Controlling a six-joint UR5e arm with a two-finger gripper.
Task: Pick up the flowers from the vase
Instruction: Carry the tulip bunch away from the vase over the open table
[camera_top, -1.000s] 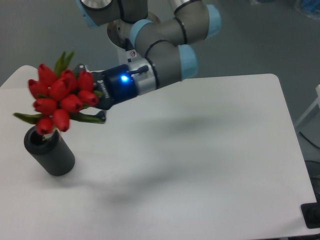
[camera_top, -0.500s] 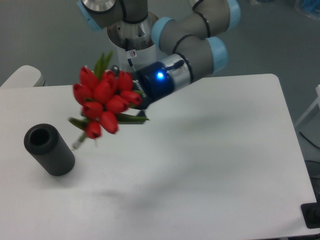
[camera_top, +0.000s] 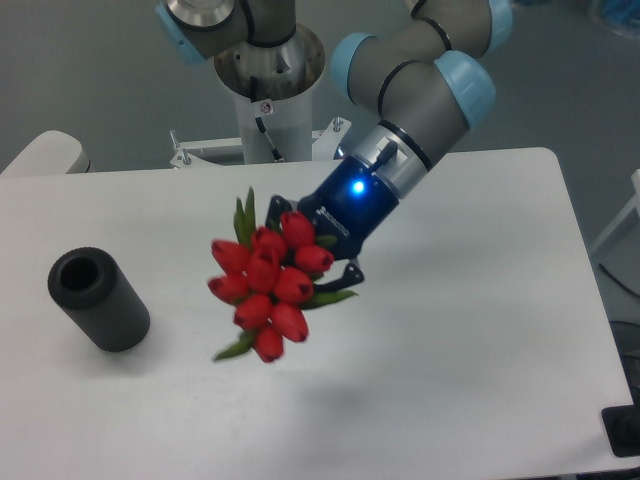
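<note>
While fingers (camera_top: 322, 258) grip flowers (camera_top: 268, 285), vase (camera_top: 98, 298) apart.

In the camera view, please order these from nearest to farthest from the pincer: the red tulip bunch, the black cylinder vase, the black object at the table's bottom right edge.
1. Red tulip bunch: at the pincer, held.
2. Matte black cylinder vase: far left on the white table.
3. Black object: bottom right edge.

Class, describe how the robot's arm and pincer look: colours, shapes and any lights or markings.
The arm is built of grey rounded cylinders with light blue end caps at the joints. A silvery ring sits at the wrist. The pincer is black, with a glowing blue light on its body.
</note>
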